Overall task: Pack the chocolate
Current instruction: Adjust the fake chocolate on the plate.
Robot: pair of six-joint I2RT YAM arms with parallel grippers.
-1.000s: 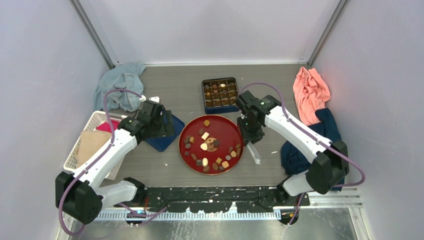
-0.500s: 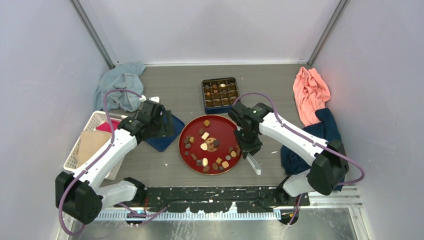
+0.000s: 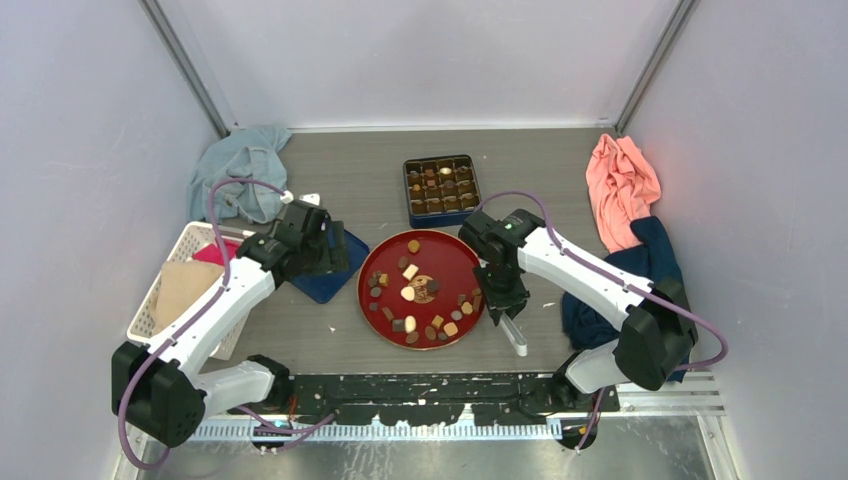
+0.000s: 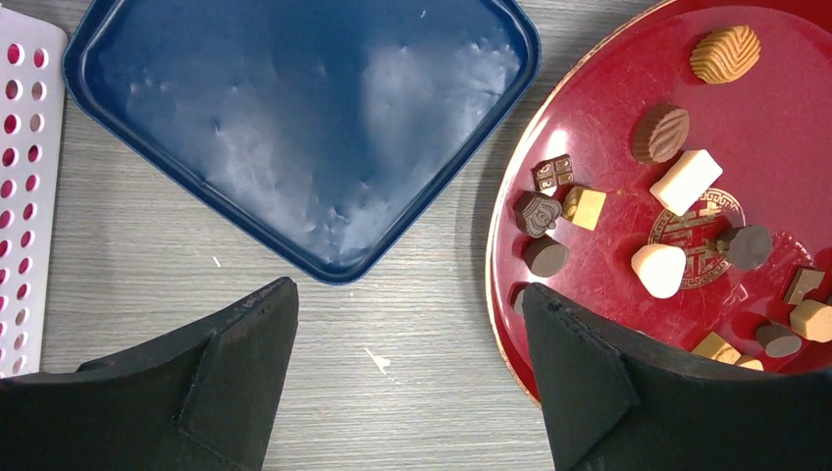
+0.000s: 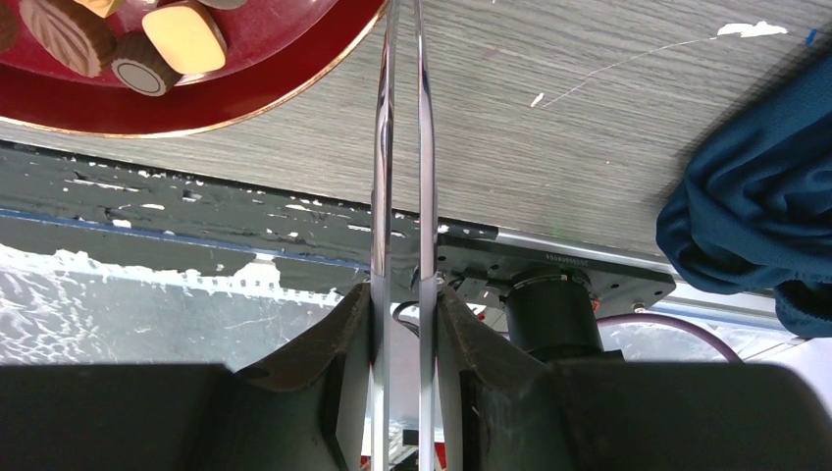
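Several small chocolates [image 3: 420, 292], brown, tan and cream, lie scattered on the red plate [image 3: 450, 262]. More sit in the dark compartment box [image 3: 440, 188] behind it. My right gripper [image 3: 501, 292] is over the plate's right rim, shut on silver tongs [image 3: 513, 336] that reach toward the near edge. In the right wrist view the gripper [image 5: 402, 294] grips the two tong blades [image 5: 420, 147], whose tips run out of frame; chocolates [image 5: 182, 37] and the plate rim [image 5: 245, 103] show at top left. My left gripper [image 4: 407, 324] is open and empty, over the blue lid [image 4: 294, 128], left of the plate [image 4: 608, 118].
A white perforated basket [image 3: 170, 290] stands at the left. A grey-blue cloth [image 3: 240, 175] lies at the back left and a pink cloth [image 3: 620, 185] at the right. A dark blue cloth [image 3: 650, 262] lies beside the right arm and shows in the right wrist view [image 5: 755, 206].
My right gripper has moved with the tongs from beside the box toward the near edge, along the plate's right rim. The left arm has not moved.
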